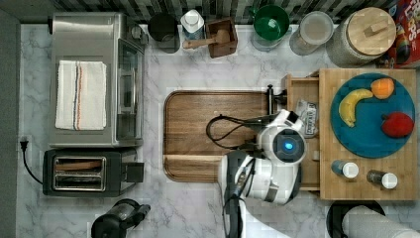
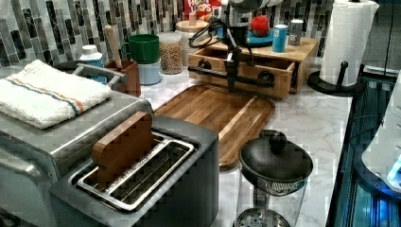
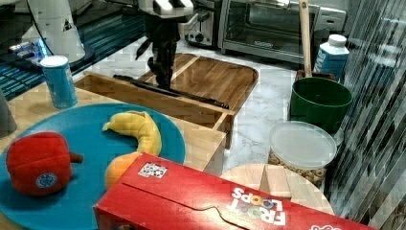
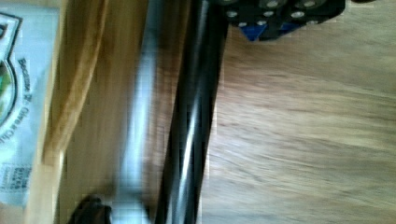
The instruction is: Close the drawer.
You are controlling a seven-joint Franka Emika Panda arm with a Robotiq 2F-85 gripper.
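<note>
**Drawer partly open, claw down at its handle bar**

Top view: the drawer (image 1: 303, 89) stands pulled out from under the wood box top (image 1: 366, 134) toward the cutting board (image 1: 215, 134), with a printed packet (image 1: 307, 115) lying inside. The arm covers most of the drawer front, so only the far end of the black handle (image 1: 270, 99) is seen.

Left view: the claw (image 2: 231, 78) hangs straight down at the handle bar (image 2: 208, 73), about midway along it. The fingers look to sit at the bar, but whether they are closed on it I cannot tell.

Right view: the bar (image 3: 191, 96) runs along the drawer front, and the claw (image 3: 163, 76) comes down on the cutting-board side of it. The drawer stands well out from the box.

Wrist view: the bar (image 4: 191, 116) crosses close under the camera, with the drawer's front wall (image 4: 70, 107) just beside it and the packet (image 4: 18, 102) beyond.

Judgement: this is a stiff, light bamboo tray that should slide straight. The metal bar is smooth and could slip under a sideways push. Pressing square near the bar's middle, or flat on the wooden front, should keep the drawer from skewing.
</note>
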